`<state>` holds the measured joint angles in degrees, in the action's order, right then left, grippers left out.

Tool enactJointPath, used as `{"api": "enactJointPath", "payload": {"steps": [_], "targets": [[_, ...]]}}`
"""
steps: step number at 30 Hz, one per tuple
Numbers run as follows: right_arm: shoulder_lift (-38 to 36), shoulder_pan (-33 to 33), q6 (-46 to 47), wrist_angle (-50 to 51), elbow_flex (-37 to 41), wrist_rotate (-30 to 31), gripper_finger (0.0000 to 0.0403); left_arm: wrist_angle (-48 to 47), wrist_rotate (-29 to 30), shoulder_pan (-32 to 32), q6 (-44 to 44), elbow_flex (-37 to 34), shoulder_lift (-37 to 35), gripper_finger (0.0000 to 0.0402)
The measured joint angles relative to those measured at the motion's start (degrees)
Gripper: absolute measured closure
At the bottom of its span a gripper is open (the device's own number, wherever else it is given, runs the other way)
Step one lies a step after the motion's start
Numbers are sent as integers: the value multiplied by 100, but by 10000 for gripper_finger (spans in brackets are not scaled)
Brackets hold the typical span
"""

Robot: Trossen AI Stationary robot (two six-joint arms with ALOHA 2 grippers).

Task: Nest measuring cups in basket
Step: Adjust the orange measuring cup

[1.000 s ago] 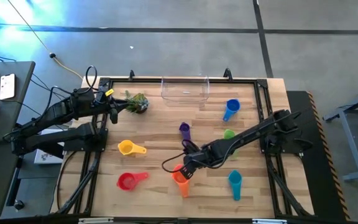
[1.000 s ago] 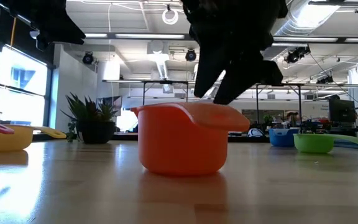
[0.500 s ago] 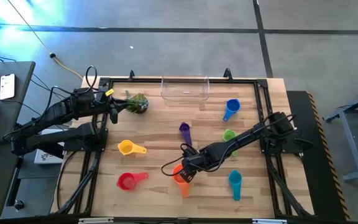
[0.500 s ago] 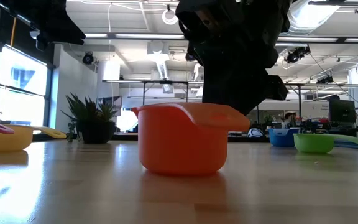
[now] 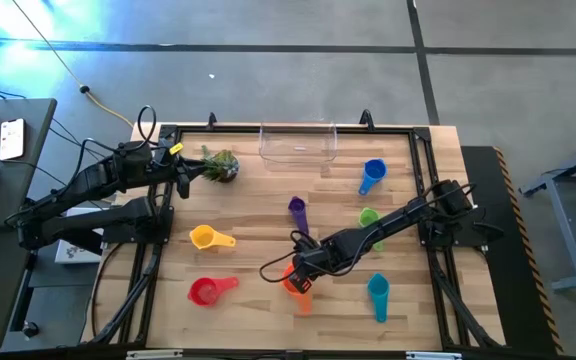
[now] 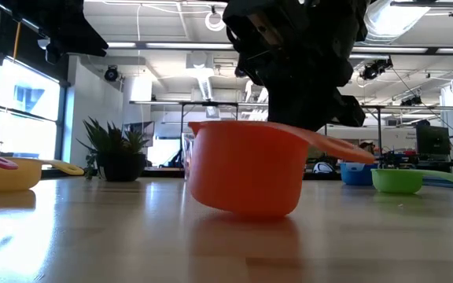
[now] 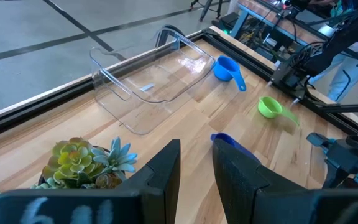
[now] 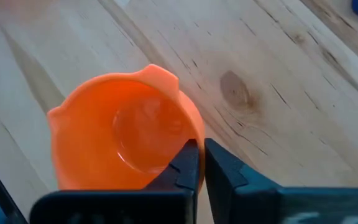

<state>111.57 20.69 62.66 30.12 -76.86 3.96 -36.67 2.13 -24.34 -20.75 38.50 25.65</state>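
1. One orange measuring cup (image 6: 246, 167) is the object in hand: the right gripper (image 8: 199, 163) has its two fingers pressed together on the cup's rim wall, near the front middle of the table (image 5: 258, 200). In the low view the cup sits tilted, one edge off the wood, which suggests a lift is starting.
2. Pinching the thin rim rather than the body probably suits the narrow jaws and leaves the bowl free for nesting.
3. Six other cups lie scattered: purple (image 5: 297, 207), green (image 5: 368, 216), blue (image 5: 372, 174), teal (image 5: 378, 293), yellow (image 5: 206, 238) and red (image 5: 208, 290).
4. Clear and holding no cups, the basket (image 5: 297, 155) stands at the far middle edge, well apart from the held cup, so nothing is nested yet.
5. Parked at the far left, the left gripper (image 7: 196, 163) hangs with fingers slightly apart, holding nothing, just beside a small plant (image 5: 220, 164).
6. No brand, label or legible writing shows on any item.
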Motion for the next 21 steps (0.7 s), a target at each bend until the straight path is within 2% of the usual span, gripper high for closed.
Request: {"api": "enactJointPath", "payload": {"steps": [13, 18, 21], "targets": [[-642, -209, -1345, 634, 2, -8, 401, -4, 0, 0, 0, -4, 2, 316], [-826, -423, -2509, 979, 2, -164, 401, -2, 0, 2, -1, -4, 2, 316], [-822, -569, -3357, 1262, 2, -494, 402, -2, 0, 0, -2, -4, 0, 316]]}}
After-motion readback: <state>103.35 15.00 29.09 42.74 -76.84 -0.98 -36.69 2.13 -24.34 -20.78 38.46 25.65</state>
